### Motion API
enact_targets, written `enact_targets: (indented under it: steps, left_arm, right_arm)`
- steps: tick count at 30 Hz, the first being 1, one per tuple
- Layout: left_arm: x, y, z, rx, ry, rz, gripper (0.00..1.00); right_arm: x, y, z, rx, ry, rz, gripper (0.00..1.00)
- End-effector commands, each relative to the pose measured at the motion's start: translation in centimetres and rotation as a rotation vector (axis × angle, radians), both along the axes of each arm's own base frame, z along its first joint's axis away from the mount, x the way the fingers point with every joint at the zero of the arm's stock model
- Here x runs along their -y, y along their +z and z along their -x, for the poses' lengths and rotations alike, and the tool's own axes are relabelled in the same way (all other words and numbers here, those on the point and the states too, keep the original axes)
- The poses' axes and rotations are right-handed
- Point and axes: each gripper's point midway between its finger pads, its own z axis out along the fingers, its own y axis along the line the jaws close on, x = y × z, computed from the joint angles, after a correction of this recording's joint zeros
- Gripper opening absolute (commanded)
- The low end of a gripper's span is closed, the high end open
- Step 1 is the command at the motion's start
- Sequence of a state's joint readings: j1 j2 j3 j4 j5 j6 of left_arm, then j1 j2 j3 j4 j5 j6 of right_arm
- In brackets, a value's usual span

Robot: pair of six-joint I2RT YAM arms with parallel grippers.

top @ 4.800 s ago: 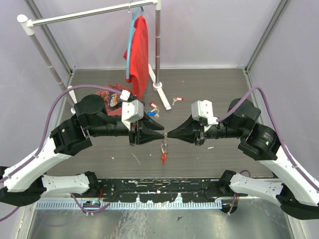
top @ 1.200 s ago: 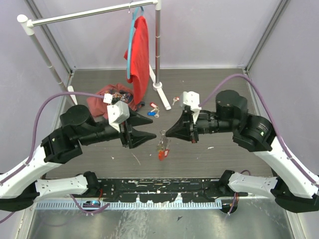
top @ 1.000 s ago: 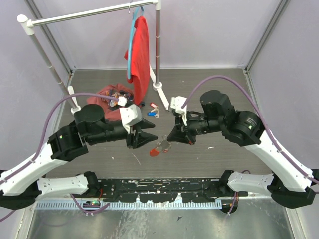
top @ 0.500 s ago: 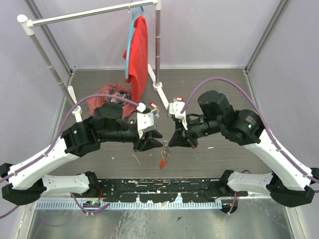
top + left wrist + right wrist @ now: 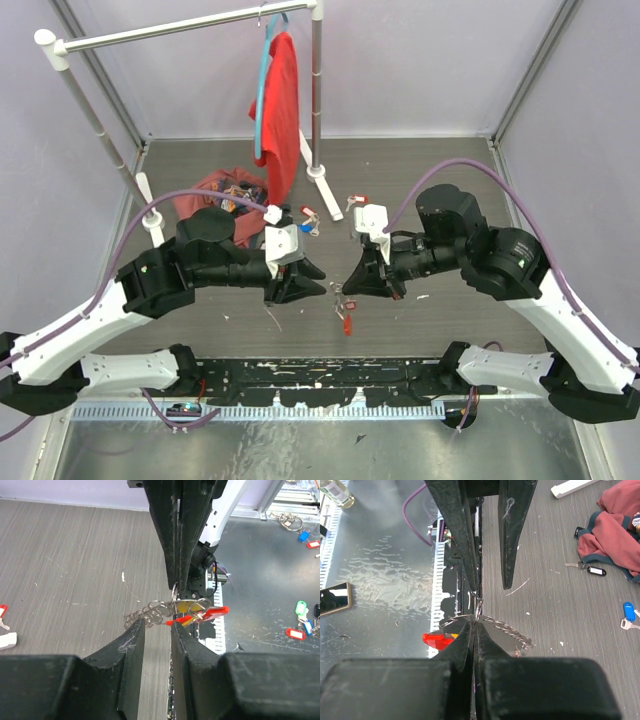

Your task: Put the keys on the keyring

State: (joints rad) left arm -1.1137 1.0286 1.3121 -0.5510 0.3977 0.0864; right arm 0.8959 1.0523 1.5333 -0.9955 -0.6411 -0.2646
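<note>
Hanging from the tip of the right gripper (image 5: 345, 290), the keyring (image 5: 156, 611), a loop of thin silver metal chain bearing a long flat red tag and a small yellow tag, is being held near the front of the dark wood-grain table (image 5: 430, 170). Its chain is being pinched by the right fingers (image 5: 162, 530), which are pressed together on it. The red tag is not touching the table.

The left gripper (image 5: 321, 289) is being pointed straight at the right one, with its fingers (image 5: 455, 525) spread apart and nothing between them. The way ahead of that gap is being blocked by the right gripper's closed tips and the bunched chain just beyond them.

Several small tagged keys (image 5: 310, 216) are being left loose on the table behind the grippers, beside the foot of the white tube rack (image 5: 316, 120). A red cloth (image 5: 281, 100) is being carried on a blue hanger (image 5: 259, 90) on that rack, and a crumpled red garment (image 5: 215, 188) is being partly covered by the left arm. More tagged keys are being shown on the grey metal plate (image 5: 260, 580) in the left wrist view.
</note>
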Motion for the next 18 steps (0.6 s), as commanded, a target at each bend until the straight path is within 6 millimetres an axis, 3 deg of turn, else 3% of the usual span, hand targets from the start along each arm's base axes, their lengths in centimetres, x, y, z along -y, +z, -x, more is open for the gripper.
enact_targets:
  steps: [1,7,18]
  left_arm:
    - [0.2,2.0,-0.1,-0.005,0.028,0.114,0.34]
    - [0.4,3.3,0.2,-0.017,0.019,0.179,0.33]
    - [1.2,2.6,1.2,-0.059,-0.049,0.154,0.36]
  right_arm:
    - [-0.4,3.3,0.4,0.087,0.041,-0.116,0.01]
    - [-0.4,3.4,0.5,0.088,0.044,-0.124,0.01]
    - [-0.2,3.7,0.8,0.096,0.041,-0.144,0.01]
